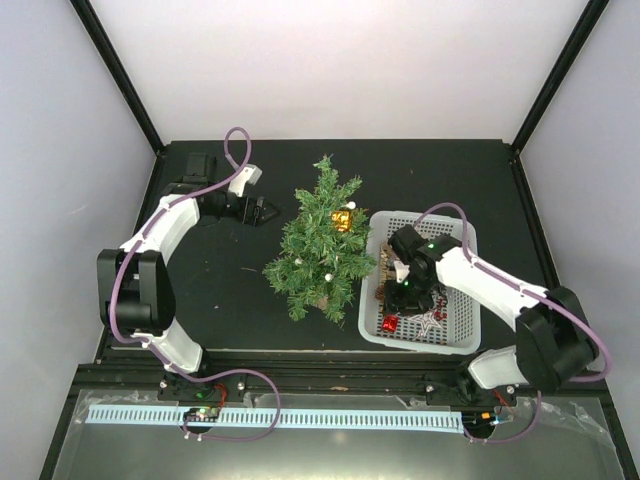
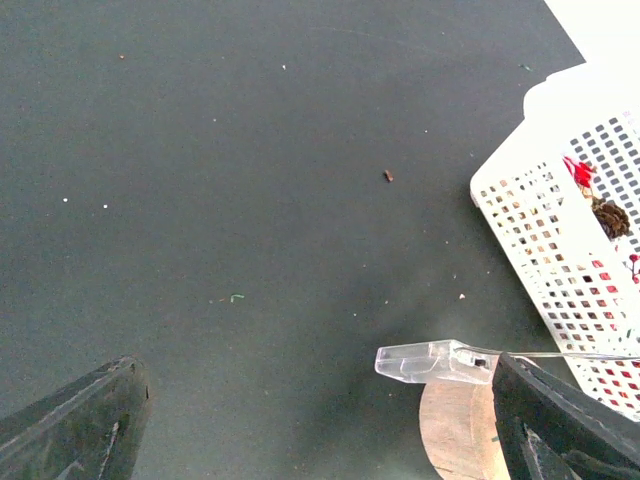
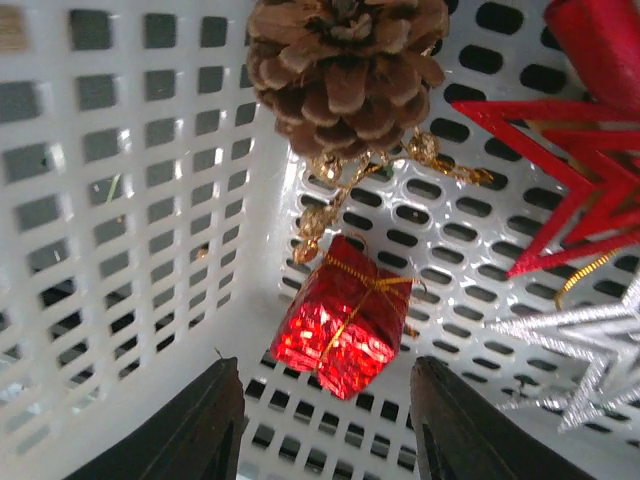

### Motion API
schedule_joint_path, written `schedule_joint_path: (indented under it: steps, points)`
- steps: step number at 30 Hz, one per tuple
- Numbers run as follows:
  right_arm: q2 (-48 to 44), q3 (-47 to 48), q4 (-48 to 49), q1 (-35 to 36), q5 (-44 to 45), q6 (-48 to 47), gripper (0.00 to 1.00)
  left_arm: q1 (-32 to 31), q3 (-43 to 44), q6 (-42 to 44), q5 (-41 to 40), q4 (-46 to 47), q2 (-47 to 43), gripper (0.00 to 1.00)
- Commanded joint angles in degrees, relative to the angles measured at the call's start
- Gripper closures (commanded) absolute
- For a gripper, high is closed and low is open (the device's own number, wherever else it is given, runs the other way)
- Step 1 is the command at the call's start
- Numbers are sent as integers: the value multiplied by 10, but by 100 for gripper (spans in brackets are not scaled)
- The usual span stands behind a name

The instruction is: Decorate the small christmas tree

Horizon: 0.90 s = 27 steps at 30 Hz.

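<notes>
Standing beside released left claw (image 1: 272,210), small christmas tree (image 1: 322,245), right claw (image 3: 325,375) released inside basket (image 1: 430,343) opposite

No text, label, brand, number or sign can be read in any view. The red foil gift box (image 3: 340,320), the red star (image 3: 560,180), the silver star (image 3: 590,350) and the white basket (image 3: 255,330) show plain surfaces. The circuit board (image 1: 205,395) at the left arm's base is too small to make out.
</notes>
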Motion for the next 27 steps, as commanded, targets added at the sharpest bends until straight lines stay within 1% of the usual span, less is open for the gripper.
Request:
schedule_joint_path:
  steps: [1,6,9,14,16,19,24,27]
  points:
    - [33,-16,58,-2,-14,-16,52,-1,17,12,-7,-10,4,6]
    - [51,-41,84,-2,-31,-20,56,0,19,15,-11,-18,0,6]
    - [48,-53,89,-2,-34,-24,61,3,20,15,-15,-21,-5,6]
    - [39,-57,85,-2,-30,-26,82,11,35,22,-16,-40,-4,6]
    - [29,-49,71,-3,-21,-26,88,15,49,27,-15,-63,2,7]
    - [9,-36,48,-4,-3,-26,90,28,58,26,-15,-72,-3,7]
    - [-36,-21,5,-7,28,-20,89,68,67,8,-14,-63,-40,7]
    - [-66,-4,-27,-8,56,-17,89,90,88,11,-8,-76,-65,7]
